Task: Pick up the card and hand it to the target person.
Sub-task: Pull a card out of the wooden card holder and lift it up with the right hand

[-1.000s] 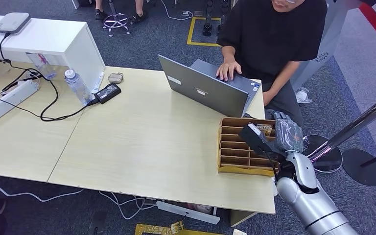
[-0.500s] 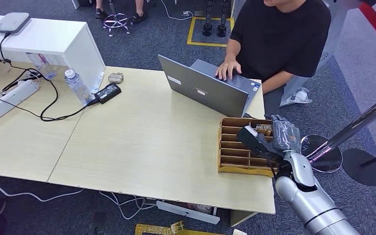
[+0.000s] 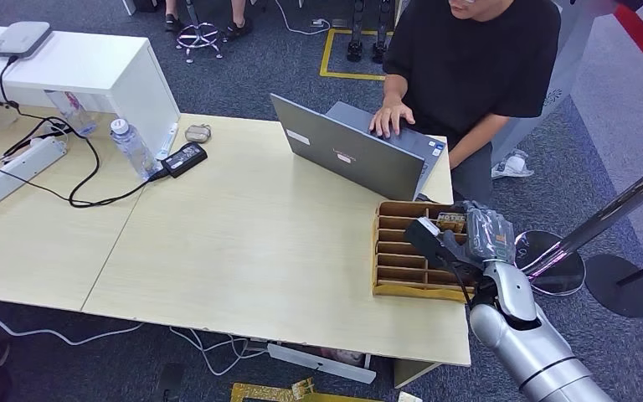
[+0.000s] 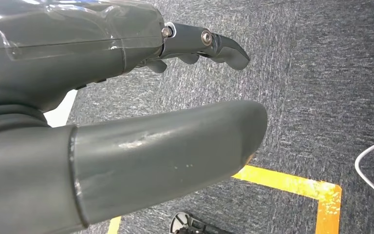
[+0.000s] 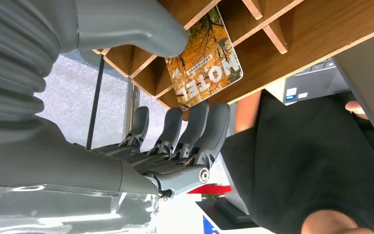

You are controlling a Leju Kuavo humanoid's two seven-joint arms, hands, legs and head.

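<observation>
1. The right hand point(image 3: 487, 234) hovered at the far right end of the wooden slotted rack point(image 3: 395, 251), which sat on the pale tabletop point(image 3: 251, 243) near its right edge.
2. In the right wrist view, the card point(image 5: 204, 58), printed with autumn leaves and the word "HOTEL", stood in one of the rack's compartments with part of it sticking out.
3. The thumb point(image 5: 126, 24) lay against one face of the card near its edge, while the fingers point(image 5: 195, 126) were lined up just beyond the card's outer end, apart from the thumb.
4. Whether the fingers actually touched the card could not be told; the hand was not closed on it, and the card sat in the rack.
5. From the head view, the card point(image 3: 450, 221) showed as a small orange-brown patch in a compartment at the far right of the rack, just beside the hand.
6. A person in a black shirt point(image 3: 469, 59) sat at the far side of the tabletop with one hand on the keyboard of an open grey laptop point(image 3: 347, 155), which stood just behind the rack.
7. The left hand point(image 4: 126, 122) hung over grey carpet point(image 4: 321, 73) with yellow floor tape point(image 4: 292, 183), its thumb and fingers apart and holding nothing.
8. A water bottle point(image 3: 131, 147), a black power adapter point(image 3: 184, 158) and a white power strip point(image 3: 17, 170) lay toward the left of the tabletop, well apart from the rack.
</observation>
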